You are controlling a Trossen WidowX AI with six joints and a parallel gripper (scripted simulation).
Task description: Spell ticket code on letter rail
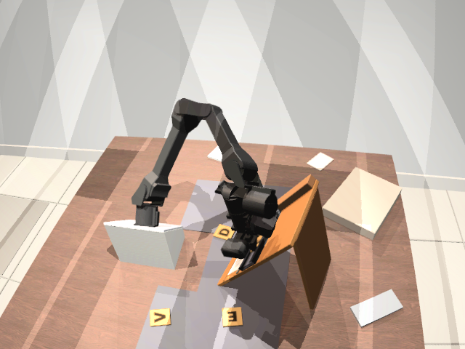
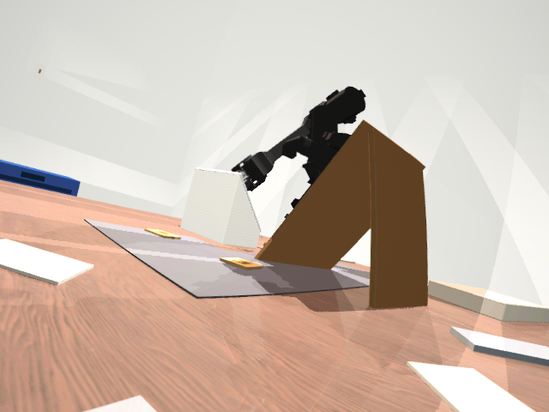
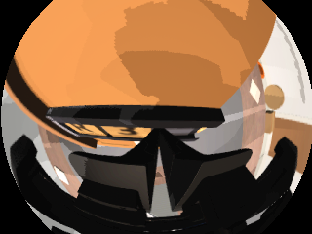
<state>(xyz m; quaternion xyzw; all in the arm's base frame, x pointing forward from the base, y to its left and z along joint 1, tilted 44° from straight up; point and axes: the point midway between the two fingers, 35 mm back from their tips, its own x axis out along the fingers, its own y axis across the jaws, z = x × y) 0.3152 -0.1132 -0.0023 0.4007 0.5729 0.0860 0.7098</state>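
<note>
My gripper (image 3: 159, 131) is shut and empty, its tips at the lower edge of the black rail (image 3: 136, 117) (image 1: 252, 257), just right of the 3 tile (image 3: 128, 131) in the wrist view. Contact cannot be told. The R tile (image 3: 85, 129) sits left of the 3 in the rail. The rail is on the sloping orange board (image 1: 290, 221) (image 2: 323, 213). The E tile (image 1: 232, 316) (image 2: 240, 263), V tile (image 1: 160, 317) (image 2: 162, 233) and D tile (image 1: 224, 231) lie on the grey mat (image 1: 180, 300) (image 2: 186, 266). The white ticket (image 1: 235, 265) is partly hidden, its code unreadable.
The arm stands on a white pedestal (image 1: 150, 246) (image 2: 213, 206) left of the board. A cream block (image 1: 362, 203) (image 2: 479, 301) lies behind the board. White cards (image 1: 320, 161) (image 2: 39, 261) and a pale slab (image 1: 376, 307) lie farther out on the counter.
</note>
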